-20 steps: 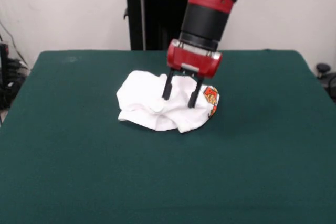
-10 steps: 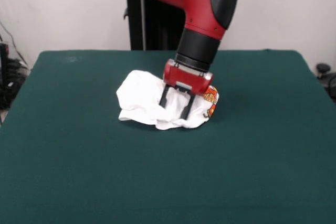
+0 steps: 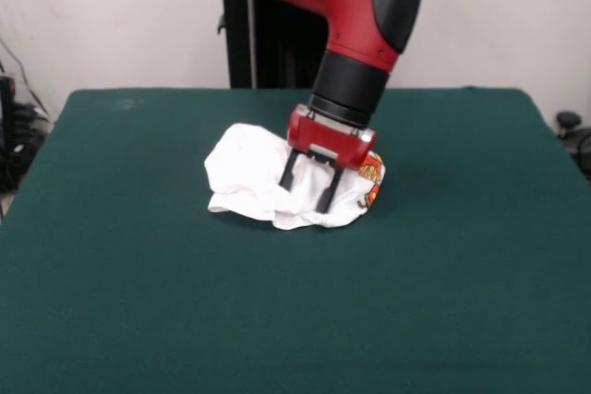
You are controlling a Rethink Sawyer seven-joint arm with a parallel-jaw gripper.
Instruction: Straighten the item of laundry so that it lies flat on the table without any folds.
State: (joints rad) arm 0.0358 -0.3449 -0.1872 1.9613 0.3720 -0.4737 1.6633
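Dark green desk (image 3: 138, 302) filling most of the front view, felt-like top, bare across the whole near half and out to both side edges. Pale wall behind the far edge. Black pedestal column (image 3: 268, 39) standing past the middle of that far edge. Dark cables and gear (image 3: 14, 131) bunched off the left edge; a small black wheel-like part (image 3: 568, 122) poking in past the right edge.

On the desk, a little toward the far edge from centre: the item of laundry (image 3: 245, 177), white, crumpled into a lumpy heap with deep folds, not flat at all. Red, orange and yellow print (image 3: 372, 177) peeking out on the heap's right side, turned toward the right edge. Well clear of every edge and corner.

Now the arm: red and black, coming down from above, leaning so its lower end sits toward the left edge and its bulky black-capped elbow toward the right. Black wrist collar, then a red block, then the hand (image 3: 307, 184) right down in the heap. Two black fingers (image 3: 289, 171) spread apart with white cloth showing between them, tips pressed into the folds near the heap's near side. No clamp on the fabric visible, just parted fingers resting in it.
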